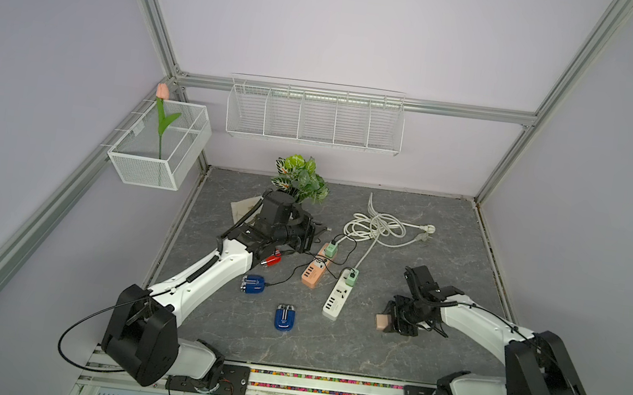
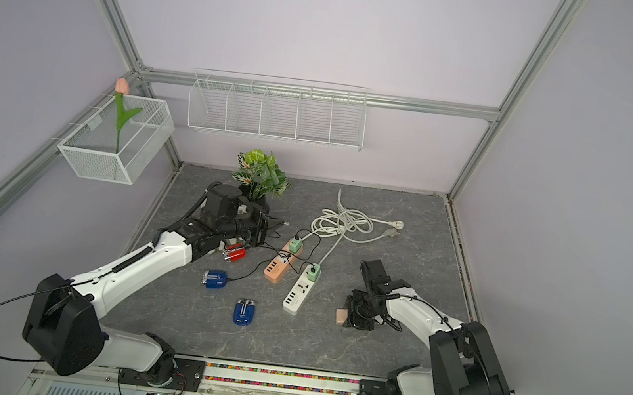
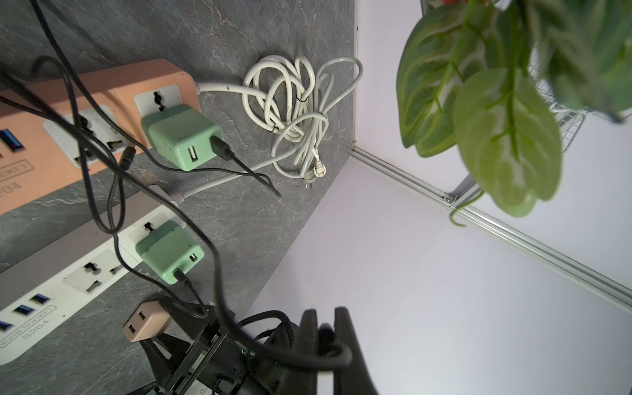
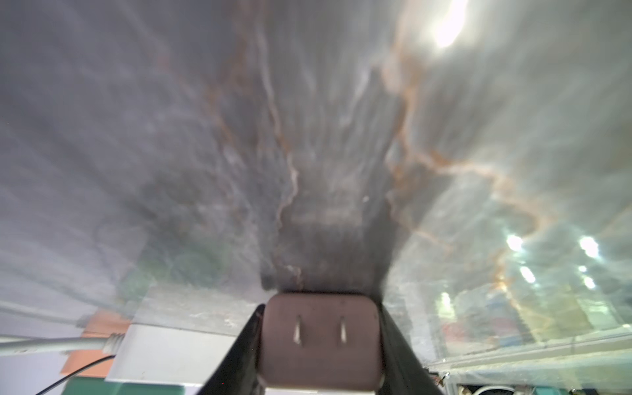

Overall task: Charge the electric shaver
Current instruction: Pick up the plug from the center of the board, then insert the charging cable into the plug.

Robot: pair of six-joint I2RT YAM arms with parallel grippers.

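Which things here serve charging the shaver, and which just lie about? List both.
Job, likely: black cable in left hand; pink adapter in right hand; uncabled blue shaver; white power strip; orange power strip.

Lying about: potted plant; tulip; wall rack; mesh basket; red shaver; cabled blue shaver.

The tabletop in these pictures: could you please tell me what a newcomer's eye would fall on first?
Probably the orange power strip and white power strip in the middle of the table, each carrying a green charger. Next, the right gripper clamps a pink adapter on the right side, while the left gripper pinches a black cable beside the leafy plant.
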